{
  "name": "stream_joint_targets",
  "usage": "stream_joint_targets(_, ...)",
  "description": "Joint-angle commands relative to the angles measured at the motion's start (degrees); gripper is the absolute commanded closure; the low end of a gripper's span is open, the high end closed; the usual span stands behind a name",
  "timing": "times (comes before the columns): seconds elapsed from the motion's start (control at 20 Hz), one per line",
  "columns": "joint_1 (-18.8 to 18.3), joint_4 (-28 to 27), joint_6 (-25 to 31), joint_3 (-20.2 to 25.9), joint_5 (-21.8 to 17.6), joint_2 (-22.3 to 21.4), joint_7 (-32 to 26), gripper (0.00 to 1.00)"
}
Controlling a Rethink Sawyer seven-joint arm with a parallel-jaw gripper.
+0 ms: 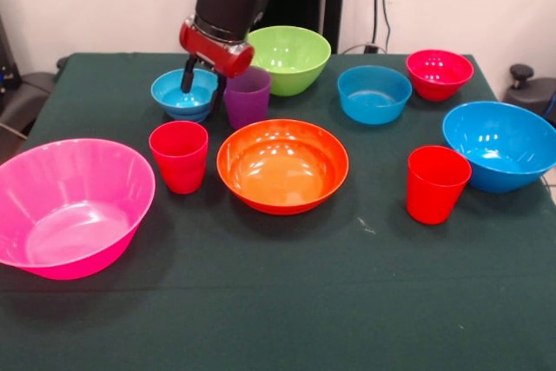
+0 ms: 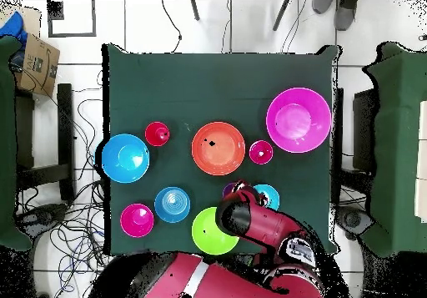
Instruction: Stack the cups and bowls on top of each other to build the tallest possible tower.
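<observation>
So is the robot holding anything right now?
No, it is holding nothing. The gripper reaches down into the small blue bowl next to the purple cup, but its fingers are open.

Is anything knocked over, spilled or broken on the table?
No, nothing stands out. Every bowl and cup sits upright and apart on the green table, nothing stacked yet. The claw reaches down at the small blue bowl, beside the purple cup.
</observation>
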Motion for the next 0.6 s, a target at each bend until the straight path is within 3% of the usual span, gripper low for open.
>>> stream_joint_targets(0.05, -1.04, 0.26, -4.97, 7.84, 0.68, 4.16, 11.10, 0.00)
stream_joint_targets(0.6, -2.96, -2.08, -7.46, 8.92, 0.37, 8.00, 9.92, 0.00)
